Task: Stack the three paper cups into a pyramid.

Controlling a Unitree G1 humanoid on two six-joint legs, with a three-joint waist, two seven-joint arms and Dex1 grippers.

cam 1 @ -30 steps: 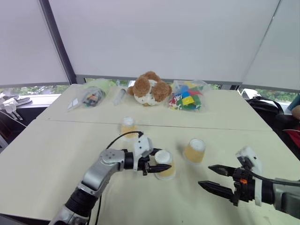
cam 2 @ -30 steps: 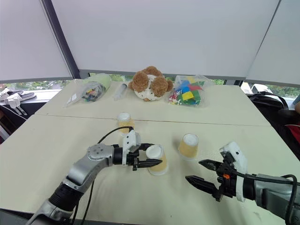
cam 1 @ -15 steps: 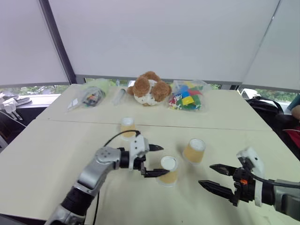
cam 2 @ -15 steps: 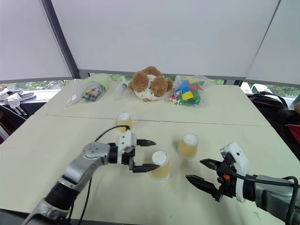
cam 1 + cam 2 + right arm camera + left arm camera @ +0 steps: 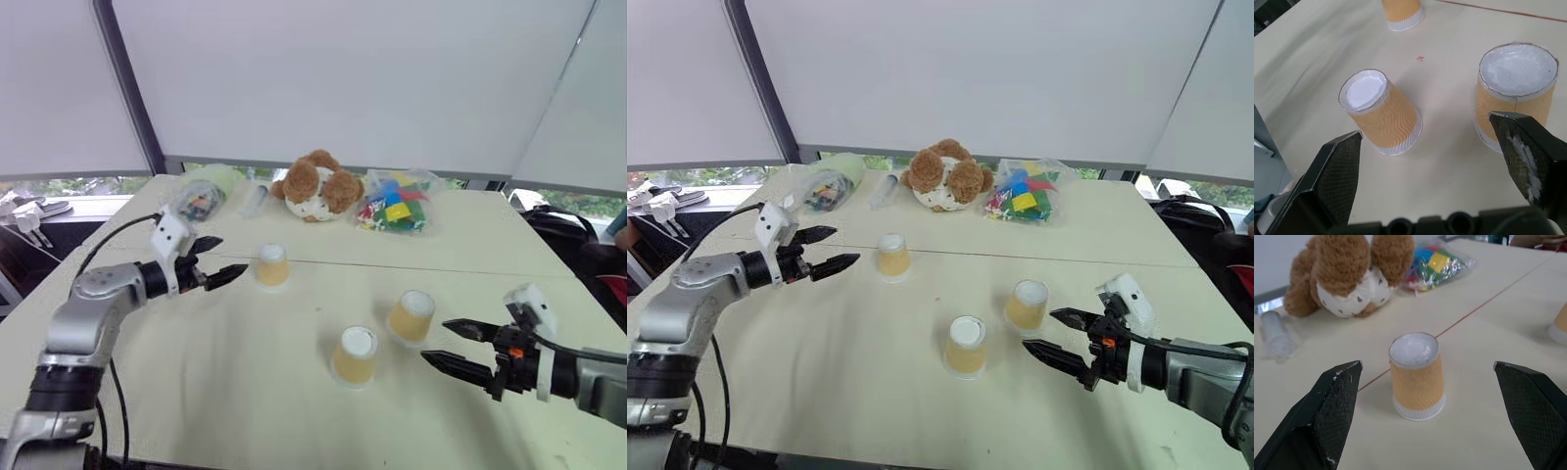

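Cups number three, all upside down with their long axes upright and white bases up, none stacked: a far cup [image 5: 271, 265], a near cup [image 5: 354, 356] and a right cup [image 5: 410, 316], each apart on the worktop [image 5: 245, 392]. Your left gripper [image 5: 217, 262] levels at the far cup, jaws wide, empty. Your right gripper [image 5: 456, 345] sits beside the right cup, jaws wide, empty. You have the near and right cups between them.

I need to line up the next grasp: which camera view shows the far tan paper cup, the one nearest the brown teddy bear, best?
The left wrist view: the far tan paper cup stands upside down, centred between the open left gripper fingers. The head views show it small, beyond that gripper. The right wrist view catches just its lower part at the frame edge.
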